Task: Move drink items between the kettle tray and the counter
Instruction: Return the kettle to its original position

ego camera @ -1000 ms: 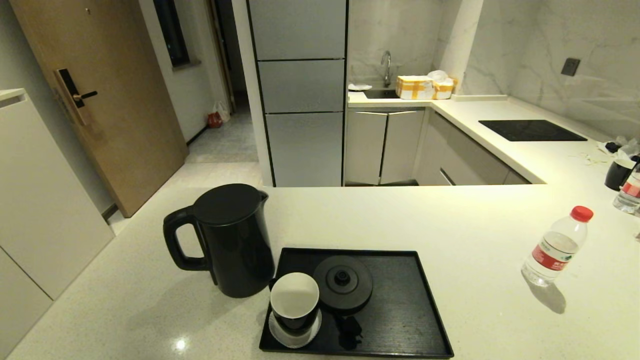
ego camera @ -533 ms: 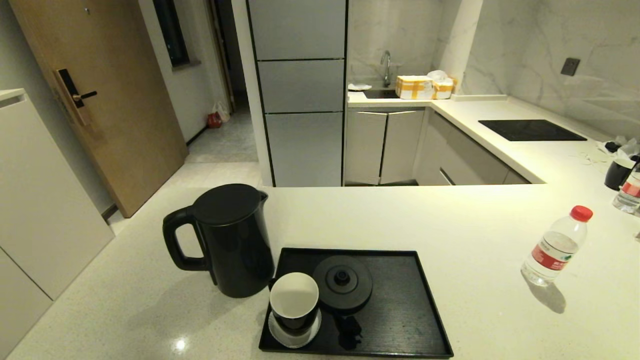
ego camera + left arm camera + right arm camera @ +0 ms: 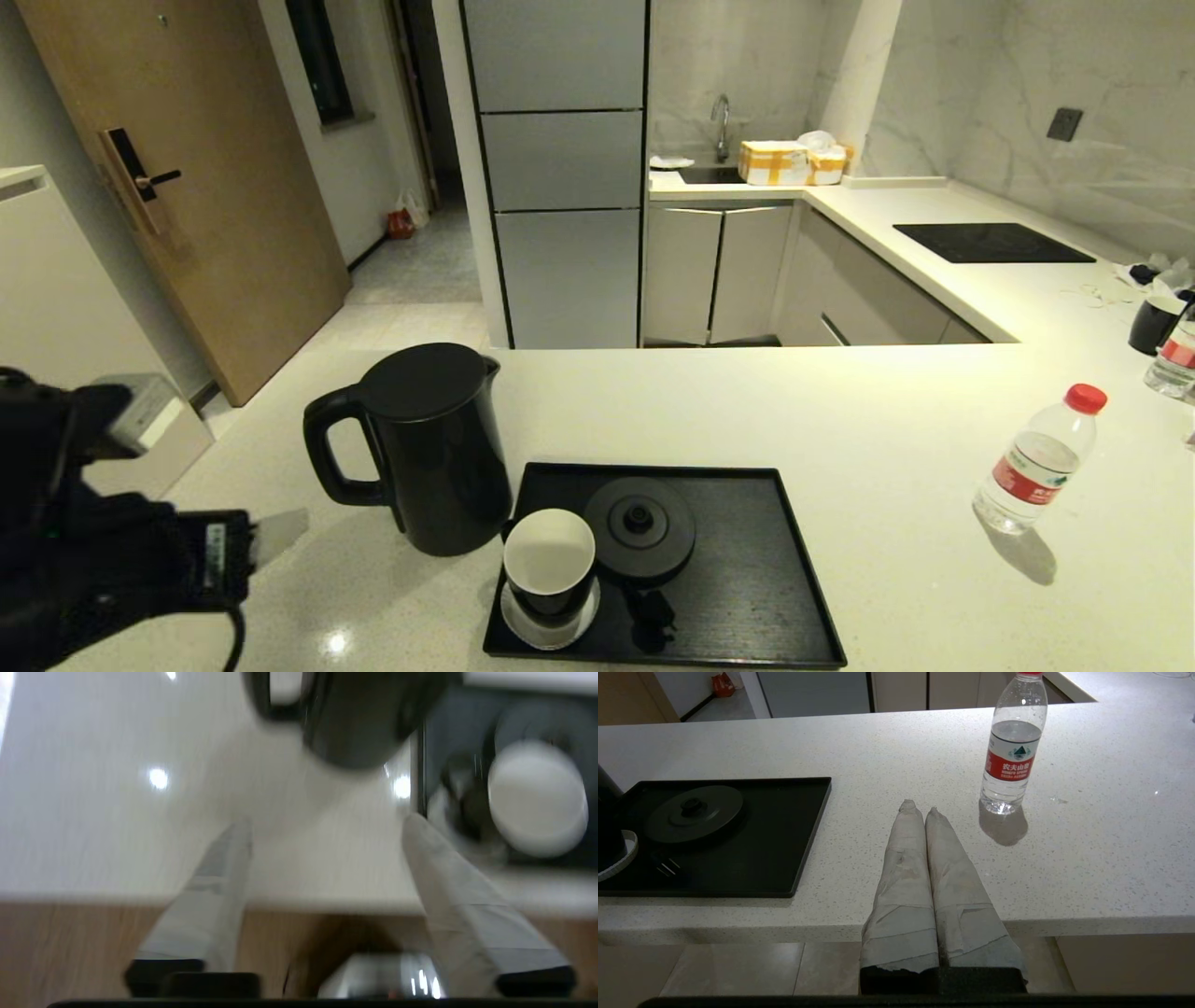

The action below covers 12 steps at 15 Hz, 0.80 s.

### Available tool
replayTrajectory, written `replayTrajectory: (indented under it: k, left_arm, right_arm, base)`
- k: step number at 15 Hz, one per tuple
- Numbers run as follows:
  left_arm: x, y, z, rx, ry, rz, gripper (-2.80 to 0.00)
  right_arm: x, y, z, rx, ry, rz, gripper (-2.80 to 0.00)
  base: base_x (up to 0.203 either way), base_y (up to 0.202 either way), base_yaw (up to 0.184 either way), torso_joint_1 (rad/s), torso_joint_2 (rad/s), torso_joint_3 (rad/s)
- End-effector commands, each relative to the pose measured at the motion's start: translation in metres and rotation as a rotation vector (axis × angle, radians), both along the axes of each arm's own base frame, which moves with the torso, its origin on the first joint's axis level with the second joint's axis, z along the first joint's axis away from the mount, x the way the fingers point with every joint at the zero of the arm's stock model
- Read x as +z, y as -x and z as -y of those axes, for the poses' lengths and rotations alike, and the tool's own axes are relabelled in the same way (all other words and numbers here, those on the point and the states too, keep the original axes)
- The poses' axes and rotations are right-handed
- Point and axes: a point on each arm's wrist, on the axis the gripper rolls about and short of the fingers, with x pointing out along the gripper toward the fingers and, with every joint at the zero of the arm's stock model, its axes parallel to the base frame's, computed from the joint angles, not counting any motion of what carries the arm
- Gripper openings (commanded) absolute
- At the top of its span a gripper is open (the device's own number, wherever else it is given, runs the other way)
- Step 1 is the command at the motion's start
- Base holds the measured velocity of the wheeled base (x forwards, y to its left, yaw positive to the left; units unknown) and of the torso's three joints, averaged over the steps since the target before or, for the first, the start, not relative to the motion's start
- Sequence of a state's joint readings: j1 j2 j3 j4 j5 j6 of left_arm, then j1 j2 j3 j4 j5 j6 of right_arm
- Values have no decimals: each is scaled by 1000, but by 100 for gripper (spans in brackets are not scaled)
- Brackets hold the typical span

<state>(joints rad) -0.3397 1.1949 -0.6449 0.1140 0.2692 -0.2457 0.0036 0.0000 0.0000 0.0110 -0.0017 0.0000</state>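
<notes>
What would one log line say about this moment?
left claw: open, nearing kettle | right claw: shut, parked | cup: on tray

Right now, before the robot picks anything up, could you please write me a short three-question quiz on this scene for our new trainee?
1. True or false: the kettle stands on the kettle tray.
2. Multiple choice: where is the small cup? A) on the counter beside the water bottle; B) on a white saucer on the tray; C) on the kettle base disc.
3. Fill in: the left gripper has its jaws ____, and the right gripper has its jaws ____.

Key:
1. False; it stands on the counter, left of the tray.
2. B.
3. Open; shut, holding nothing.
</notes>
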Motion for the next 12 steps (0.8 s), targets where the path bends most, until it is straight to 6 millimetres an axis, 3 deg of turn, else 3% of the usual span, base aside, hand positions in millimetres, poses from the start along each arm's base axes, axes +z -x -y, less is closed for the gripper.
replayTrajectory:
  k: [1,3,8,12]
  left_arm:
    - [-29,-43,17,38,-27,39,0]
    - [-45,-59,21,110,-77,67,0]
    - [-47,-63,19,250,-168,108,0]
    - [-60,-70,21,251,-188,77,0]
  right_arm:
    - [-1,0,0,0,0,-3,-280]
    - [-1,0,0,0,0,-3,-280]
    - [-1,0,0,0,0,-3,-280]
    - [-1,0,0,0,0,-3,-280]
  base:
    - [0,0,0,0,0,0]
    - [0,0,0,0,0,0]
    - [0,0,0,0,0,0]
    - [0,0,0,0,0,0]
